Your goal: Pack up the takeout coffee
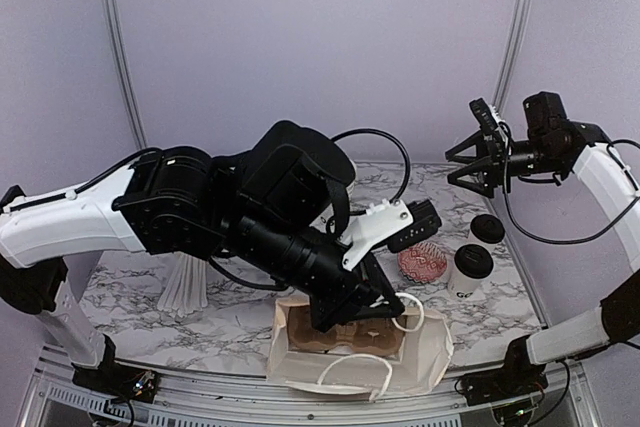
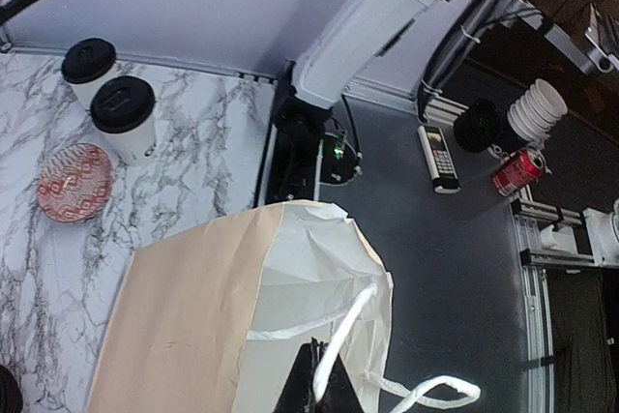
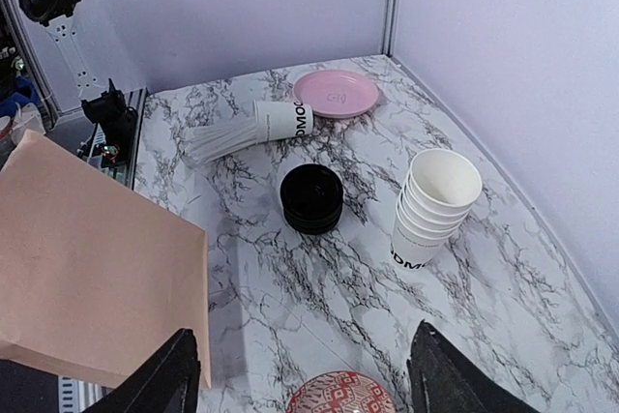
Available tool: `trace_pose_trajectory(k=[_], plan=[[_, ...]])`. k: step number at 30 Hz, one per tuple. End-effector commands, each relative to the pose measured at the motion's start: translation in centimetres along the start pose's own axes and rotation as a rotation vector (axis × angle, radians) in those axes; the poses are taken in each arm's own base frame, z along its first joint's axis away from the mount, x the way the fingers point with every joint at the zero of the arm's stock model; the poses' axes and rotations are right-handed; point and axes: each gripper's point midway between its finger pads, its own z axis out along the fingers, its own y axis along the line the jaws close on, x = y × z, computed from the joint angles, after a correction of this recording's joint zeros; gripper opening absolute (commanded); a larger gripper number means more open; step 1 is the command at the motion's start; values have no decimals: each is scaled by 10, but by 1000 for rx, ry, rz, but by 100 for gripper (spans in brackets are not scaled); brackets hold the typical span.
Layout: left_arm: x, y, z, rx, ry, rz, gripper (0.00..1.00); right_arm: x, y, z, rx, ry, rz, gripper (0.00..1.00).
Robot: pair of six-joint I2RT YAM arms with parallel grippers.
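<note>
Top external: L claw (image 1: 385, 309) closed at rim of paper bag (image 1: 430, 352); can't tell if it pinches the paper. R claw (image 1: 458, 167) open, empty, up in air over back-right corner. Two lidded coffee cups (image 1: 470, 269) stand side by side on worktop (image 1: 140, 317), right of bag, near red patterned disc (image 1: 423, 262).

The left arm (image 1: 60, 222) is showing a smooth white shell that is giving way to bulky black motor housings and a ribbed black cylinder behind the left fingers (image 2: 300, 389). A white bracket (image 1: 375, 227) is sitting just behind them. The right arm (image 1: 622, 187) is wearing white shells too, with a thin black cable (image 1: 545, 238) trailing behind the black, angular right fingers (image 3: 445, 379).
</note>
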Motion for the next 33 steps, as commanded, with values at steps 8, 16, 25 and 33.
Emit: trace_pose_trajectory(k=[8,16,25,33], plan=[[7,-55,0,146,14,67,0,-12,9,-4,-17,-69,-16,71],[-9,7,-16,-98,-40,68,0,-7,12,-4,-9,-55,-16,70],[-47,128,-54,-387,-122,36,0,-5,9,-3,1,-51,-13,70],[-43,198,-51,-491,-94,-41,0,20,-12,-9,150,115,-11,70]])
